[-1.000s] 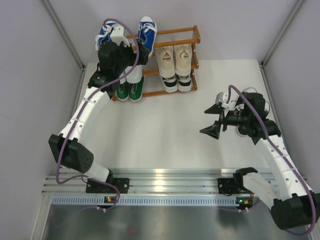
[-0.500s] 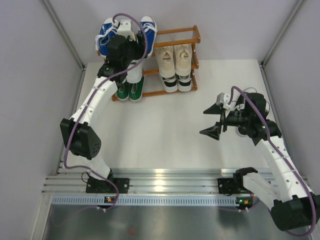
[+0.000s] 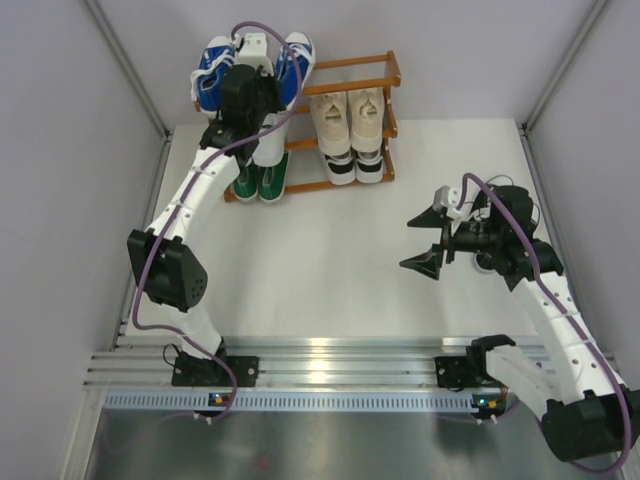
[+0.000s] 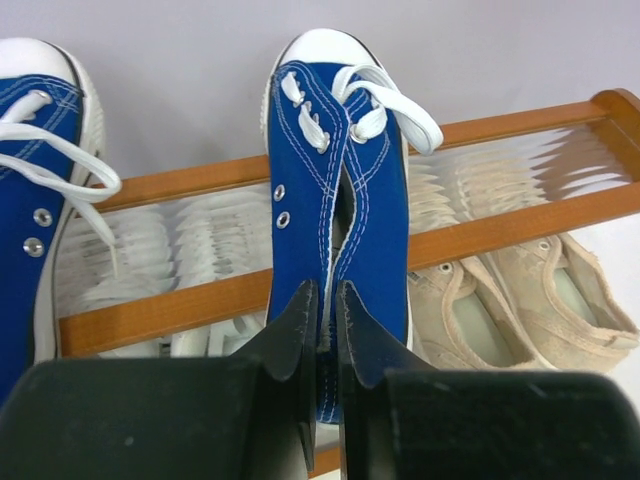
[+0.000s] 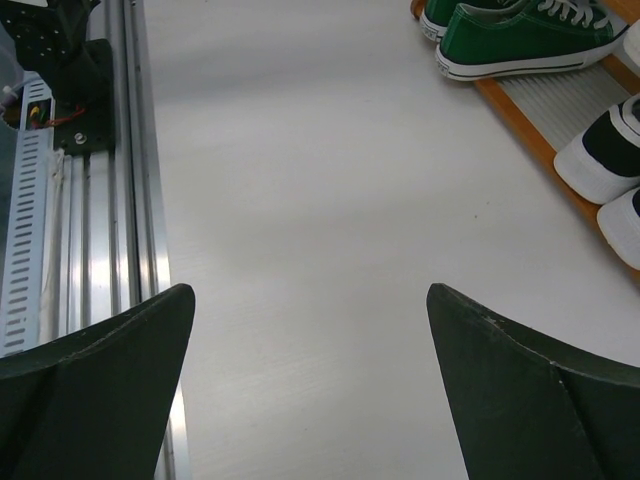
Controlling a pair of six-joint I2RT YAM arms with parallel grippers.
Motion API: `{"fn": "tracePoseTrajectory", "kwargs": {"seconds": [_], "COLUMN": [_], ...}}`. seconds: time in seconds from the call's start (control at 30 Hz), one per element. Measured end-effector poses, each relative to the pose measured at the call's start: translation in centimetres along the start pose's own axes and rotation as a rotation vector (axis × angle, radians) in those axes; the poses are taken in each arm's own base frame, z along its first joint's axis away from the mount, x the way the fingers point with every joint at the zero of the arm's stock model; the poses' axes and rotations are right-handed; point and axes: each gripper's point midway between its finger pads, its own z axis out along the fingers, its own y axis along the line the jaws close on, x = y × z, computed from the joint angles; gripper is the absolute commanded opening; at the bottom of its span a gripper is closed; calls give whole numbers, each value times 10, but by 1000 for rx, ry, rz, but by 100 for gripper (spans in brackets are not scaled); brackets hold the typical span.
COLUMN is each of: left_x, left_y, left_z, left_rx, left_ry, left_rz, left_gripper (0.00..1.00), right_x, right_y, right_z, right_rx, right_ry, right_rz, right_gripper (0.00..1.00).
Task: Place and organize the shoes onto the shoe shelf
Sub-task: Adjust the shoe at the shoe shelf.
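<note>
At the far left of the white table (image 3: 330, 260) stands the orange-brown shoe shelf (image 3: 393, 68), backed against the far wall. On the left half of its top tier sit the two blue canvas sneakers with white toe caps and white laces, toes pointing to the far side. The left gripper (image 4: 325, 300) is at the heel end of the right blue sneaker (image 4: 335, 190), and its two black fingers are clenched almost together on the thin blue edge of the shoe's opening, which shows in the narrow slit between them. The left blue sneaker (image 4: 35, 200) lies just beside it, apart from the fingers. On a lower tier, on the right half of the shelf, rests the beige pair (image 3: 350, 112), seen from the wrist camera through and below the top rails. Lower again, the black-and-white pair (image 3: 355, 165) sits at the right and the green pair (image 3: 260, 183) at the left, its heels toward the near side. Well apart from the shelf, over bare tabletop at the right, hangs the right gripper (image 3: 407, 241), released, its fingers spread wide with nothing between them and pointing left. Along the near edge runs the aluminium mounting rail (image 3: 330, 360) that carries both arm bases.
</note>
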Motion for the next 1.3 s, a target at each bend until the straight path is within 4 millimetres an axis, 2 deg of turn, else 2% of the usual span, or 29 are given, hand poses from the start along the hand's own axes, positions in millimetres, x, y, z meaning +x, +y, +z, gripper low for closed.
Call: {"fn": "tracePoseTrajectory", "kwargs": {"seconds": [0.17,0.43,0.63,1.3], "left_x": [-5,-9,-11,-6], "left_y": [13,46,65,74], "left_z": [0,-5,-7,-15], "left_rx": [-78,-243,-299,-322], "left_ry": [-19,-29,-30,-37], "left_rz": [39,108,123,98], "left_gripper": [0,0,0,0], "right_x": [0,0,0,-1], "right_y": [-1,-2,-3,-4], "right_z": [0,-1,-2,-5], "right_rx": [3,8,14,27], "right_ry": [0,0,0,-5], "right_rz": [0,1,1,-6], "right_gripper": [99,99,99,99]}}
